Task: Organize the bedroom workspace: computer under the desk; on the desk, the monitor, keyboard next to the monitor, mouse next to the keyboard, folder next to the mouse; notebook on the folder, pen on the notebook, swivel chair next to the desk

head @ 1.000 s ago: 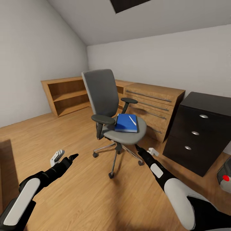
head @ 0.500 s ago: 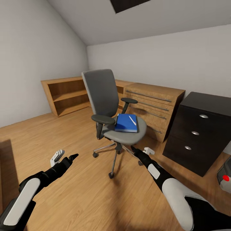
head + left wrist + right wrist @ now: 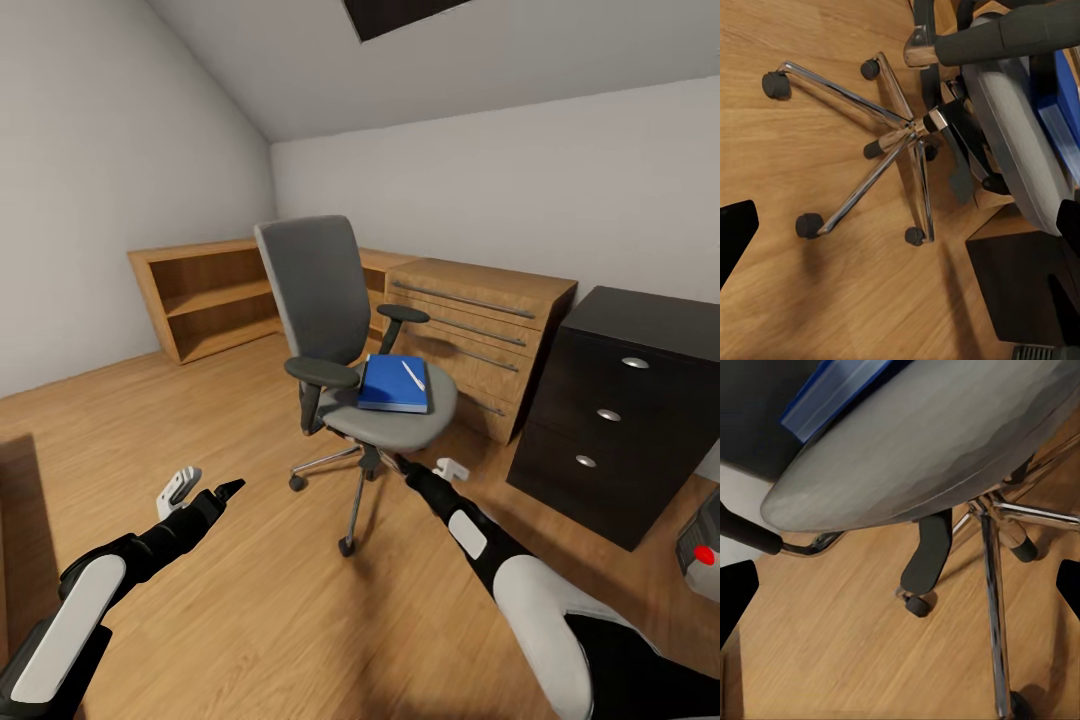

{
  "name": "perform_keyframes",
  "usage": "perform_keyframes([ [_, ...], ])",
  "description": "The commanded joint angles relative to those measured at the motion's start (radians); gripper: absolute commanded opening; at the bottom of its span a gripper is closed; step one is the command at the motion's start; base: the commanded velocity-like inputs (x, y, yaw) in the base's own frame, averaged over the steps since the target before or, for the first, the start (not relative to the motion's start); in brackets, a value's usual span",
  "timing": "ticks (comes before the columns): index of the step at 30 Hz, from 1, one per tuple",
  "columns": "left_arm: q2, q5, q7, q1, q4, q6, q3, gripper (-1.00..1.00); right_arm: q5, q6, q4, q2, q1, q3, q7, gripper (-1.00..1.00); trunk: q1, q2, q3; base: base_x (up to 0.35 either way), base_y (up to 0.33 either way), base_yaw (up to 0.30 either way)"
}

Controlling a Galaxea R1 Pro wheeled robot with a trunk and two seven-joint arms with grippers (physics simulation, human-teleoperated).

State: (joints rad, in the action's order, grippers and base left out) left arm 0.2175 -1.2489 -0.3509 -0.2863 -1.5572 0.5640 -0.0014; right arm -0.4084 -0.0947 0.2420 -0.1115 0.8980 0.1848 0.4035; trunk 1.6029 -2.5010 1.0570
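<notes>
Jaws on both the left gripper and right gripper are spread wide, holding nothing. Bright-blue flat folder lies on the grey upholstered swivel chair seat, thin white pen on top, right gripper just below the seat's front edge.

The swivel chair has matt grey cloth on seat and back, matt black plastic armrests and a shiny chrome metal star base, standing on a smooth wood floor with a soft sheen, beside a light-wood drawer chest and a glossy black drawer unit with silver metal knobs.
</notes>
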Motion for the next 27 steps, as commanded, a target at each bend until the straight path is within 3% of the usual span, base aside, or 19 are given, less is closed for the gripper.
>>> perform_keyframes([
  [1,0.0,-0.011,-0.01,-0.001,-0.001,0.002,0.0,1.0,-0.003,-0.001,-0.002,-0.001,0.001,0.006,0.006,1.0,0.0,0.0,0.001,0.0,0.0,0.0],
  [13,0.0,-0.009,-0.01,-0.001,-0.001,0.001,0.0,1.0,0.002,-0.005,-0.008,-0.009,-0.001,0.004,0.008,1.0,0.0,0.0,0.001,0.092,0.038,0.0],
  [22,0.0,-0.009,-0.01,-0.001,-0.001,0.001,0.0,1.0,0.003,-0.006,-0.007,-0.01,-0.001,0.004,0.008,1.0,0.0,0.0,0.001,0.247,0.079,0.0],
  [27,-0.001,-0.008,-0.01,-0.001,-0.001,0.002,-0.001,1.0,0.032,-0.007,-0.007,-0.011,-0.001,0.004,0.009,1.0,0.0,0.0,0.001,0.229,0.012,0.0],
])
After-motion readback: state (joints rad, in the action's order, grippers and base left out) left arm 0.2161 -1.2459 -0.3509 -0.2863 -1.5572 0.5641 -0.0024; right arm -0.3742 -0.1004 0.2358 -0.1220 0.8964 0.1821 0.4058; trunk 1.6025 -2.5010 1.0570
